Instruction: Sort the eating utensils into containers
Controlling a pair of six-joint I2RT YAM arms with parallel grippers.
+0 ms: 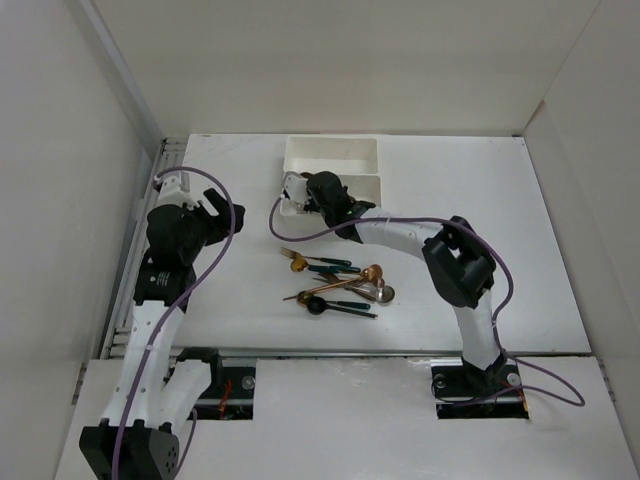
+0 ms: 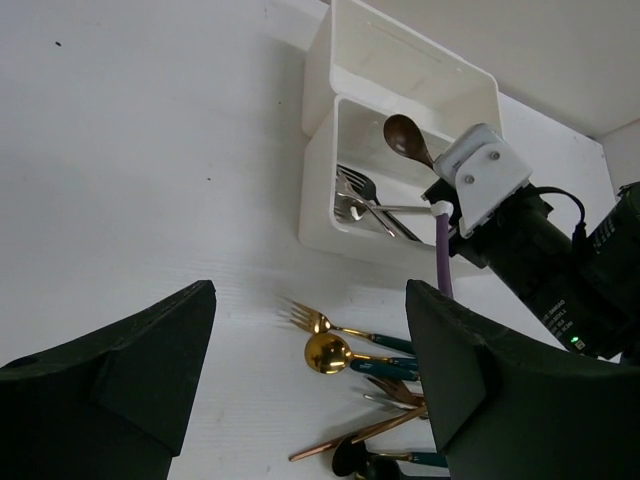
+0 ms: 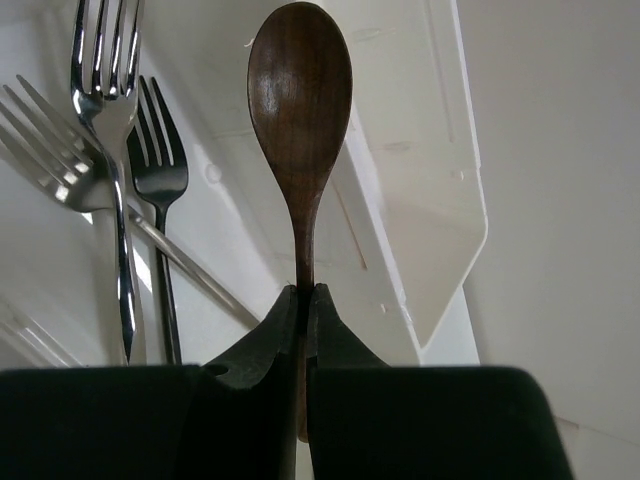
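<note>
Utensils: sort in progress, and I am judging it well short of half done.

My right gripper (image 3: 302,300) is pinching shut on the handle of a brown wooden spoon (image 3: 300,90), with the bowl pointing away from me and nothing else in the jaws. I am holding it above the fork tray (image 2: 320,190), the bowl reaching to that tray's far wall. At least three forks (image 3: 108,105) are lying inside the fork tray, two silver and one dark, crossing one another.

The second tray (image 2: 400,55) is sitting against the fork tray's far side, walls touching. In the part of it that I am seeing, no utensil is showing. My guess is that this spoon is going there as the first spoon in, but I am not yet releasing it.

My left gripper (image 2: 308,290) is hovering with jaws spread wide and gripping nothing. It is off to the left of the fork tray and well apart from it.

Remaining: a loose pile (image 1: 335,285) is lying on the table (image 1: 520,250) on the near side of the fork tray, towards my bases. In it I am making out:
- a gold fork (image 2: 315,320) and a gold spoon (image 2: 327,352), both green-handled
- a copper spoon (image 1: 372,272)
- several more overlapping pieces that I am not managing to count surely

All of these are waiting to be picked and split, forks to the fork tray and spoons beside.
</note>
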